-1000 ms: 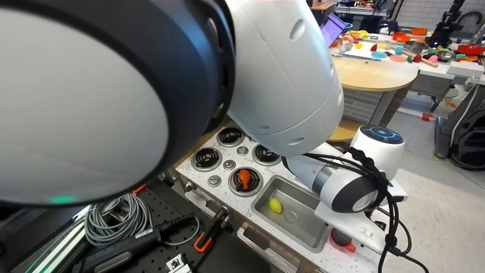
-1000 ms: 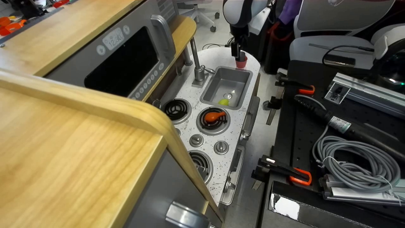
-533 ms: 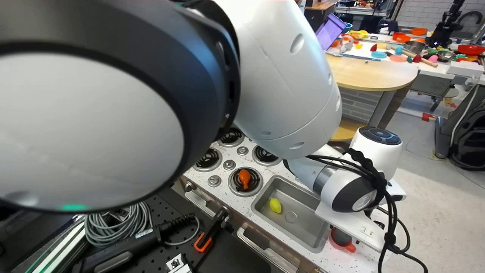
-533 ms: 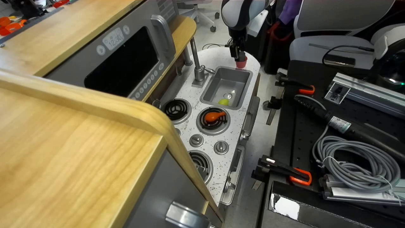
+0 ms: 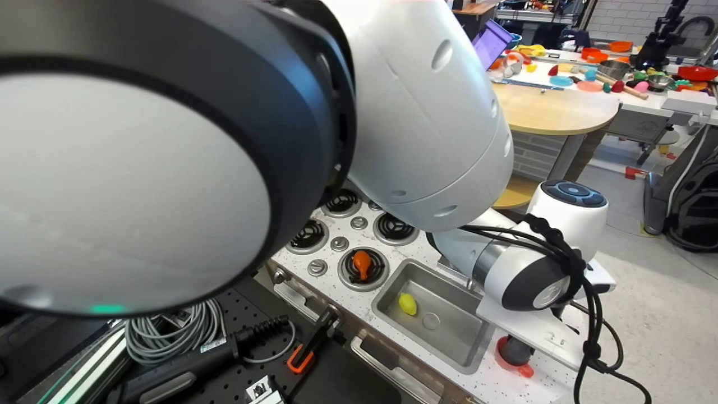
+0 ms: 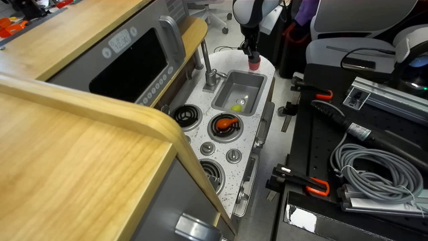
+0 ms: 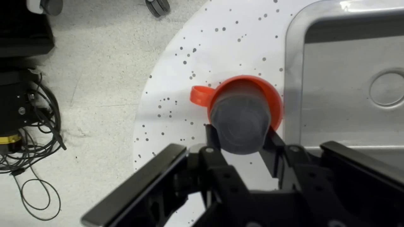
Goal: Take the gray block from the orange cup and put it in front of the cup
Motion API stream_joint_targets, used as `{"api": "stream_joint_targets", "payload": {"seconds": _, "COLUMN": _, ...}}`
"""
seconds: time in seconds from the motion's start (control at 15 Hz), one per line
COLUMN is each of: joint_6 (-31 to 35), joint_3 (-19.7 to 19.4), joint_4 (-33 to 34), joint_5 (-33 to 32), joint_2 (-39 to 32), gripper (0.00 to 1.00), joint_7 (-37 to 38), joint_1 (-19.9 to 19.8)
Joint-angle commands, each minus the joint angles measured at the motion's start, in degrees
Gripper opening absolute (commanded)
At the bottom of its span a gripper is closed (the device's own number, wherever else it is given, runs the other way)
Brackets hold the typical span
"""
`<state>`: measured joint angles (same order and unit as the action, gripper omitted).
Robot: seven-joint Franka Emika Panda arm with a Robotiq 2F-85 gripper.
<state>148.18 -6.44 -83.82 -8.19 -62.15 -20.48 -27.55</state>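
Gray block (image 7: 241,119), clasped by gripper (image 7: 242,135) at mouth of orange cup (image 7: 274,102), sink (image 7: 293,72) just beside, bench (image 7: 169,86) stretching opposite to curved edge.

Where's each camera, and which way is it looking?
Wrist view: by the gripper, which shows, looking down at the orange cup and gray block.
In an exterior view: high, close to the arm, looking down over burners and sink; the arm fills much of it.
In an exterior view: above the wooden top, looking down toward the sink; the gripper and arm's end show.
Both exterior views share the sink, orange cup and yellow-green toy.
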Motion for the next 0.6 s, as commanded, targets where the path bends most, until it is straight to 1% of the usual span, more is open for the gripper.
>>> {"api": "stream_joint_targets", "payload": {"seconds": 0.0, "joint_6": -2.5, "joint_3": -1.1, "joint_4": 0.4, "joint_5": 0.7, "joint_2": 1.4, "gripper": 0.11, "joint_7": 0.2, "joint_1": 0.6}}
{"api": "stream_joint_targets", "payload": {"seconds": 0.07, "joint_6": -3.1, "joint_3": -1.1, "joint_4": 0.1, "joint_5": 0.7, "joint_2": 2.1, "gripper": 0.11, "joint_7": 0.0, "joint_1": 0.6}}
{"api": "stream_joint_targets", "payload": {"seconds": 0.27, "joint_6": -8.2, "joint_3": -1.7, "joint_4": 1.2, "joint_5": 0.7, "joint_2": 3.3, "gripper": 0.11, "joint_7": 0.5, "joint_1": 1.2}}
{"api": "stream_joint_targets", "payload": {"seconds": 0.53, "joint_6": -15.7, "joint_3": -1.7, "joint_4": 5.6, "joint_5": 1.1, "joint_2": 3.4, "gripper": 0.11, "joint_7": 1.0, "joint_1": 1.3}}
